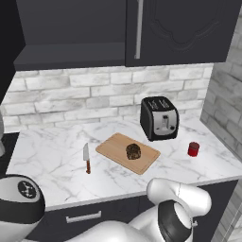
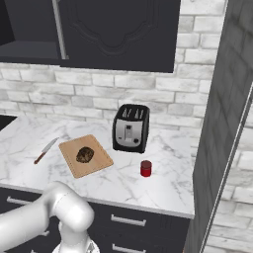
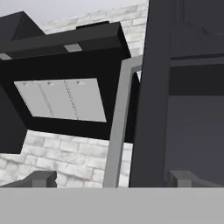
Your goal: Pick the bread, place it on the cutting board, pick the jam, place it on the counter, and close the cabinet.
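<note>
End effector (image 3: 111,179) is spread wide, empty, up by the cabinet door (image 3: 153,96). Bread (image 1: 133,151) is on the board (image 1: 116,146), jam (image 1: 193,149) on the table (image 1: 52,160). Next I push the door shut.

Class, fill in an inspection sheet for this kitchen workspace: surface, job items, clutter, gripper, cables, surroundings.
Surface: counter, white marble, grey veins.
Job's things: bread lies on cutting board; jam stands on the counter right of the toaster; cabinet has a door swung open at left.
Clutter: toaster behind the board; knife left of it.
Gripper: gripper open, up by the open door's edge and handle.
Cables: nothing seen.
Surroundings: brick wall; drawers below.
</note>
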Available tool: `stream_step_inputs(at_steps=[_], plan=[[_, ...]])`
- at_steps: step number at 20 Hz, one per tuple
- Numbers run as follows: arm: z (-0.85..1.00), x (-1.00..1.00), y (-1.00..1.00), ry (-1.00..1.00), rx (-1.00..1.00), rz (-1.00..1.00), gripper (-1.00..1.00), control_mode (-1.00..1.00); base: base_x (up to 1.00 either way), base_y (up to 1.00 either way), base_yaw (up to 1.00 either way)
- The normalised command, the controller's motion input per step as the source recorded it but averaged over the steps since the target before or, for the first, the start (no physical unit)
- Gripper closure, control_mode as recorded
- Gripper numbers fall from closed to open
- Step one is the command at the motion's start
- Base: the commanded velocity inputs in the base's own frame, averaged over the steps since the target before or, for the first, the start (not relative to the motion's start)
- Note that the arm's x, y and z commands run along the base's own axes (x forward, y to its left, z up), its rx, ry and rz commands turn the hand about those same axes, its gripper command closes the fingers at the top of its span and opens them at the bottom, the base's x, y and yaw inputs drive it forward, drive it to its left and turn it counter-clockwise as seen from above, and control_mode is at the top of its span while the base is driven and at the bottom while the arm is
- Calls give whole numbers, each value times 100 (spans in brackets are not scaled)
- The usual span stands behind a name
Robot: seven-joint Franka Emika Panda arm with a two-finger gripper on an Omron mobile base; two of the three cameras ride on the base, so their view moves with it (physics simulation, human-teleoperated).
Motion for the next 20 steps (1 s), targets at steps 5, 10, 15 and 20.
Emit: stream_step_inputs(at_steps=[5,10,15,20], plan=[[0,-32,18,0,0,-4,-100,-100,0,0,0],[0,-11,23,0,0,-5,-100,-100,0,0,0],[0,0,32,0,0,-9,-100,-100,0,0,0],[0,2,25,0,0,-16,-100,-100,0,0,0]])
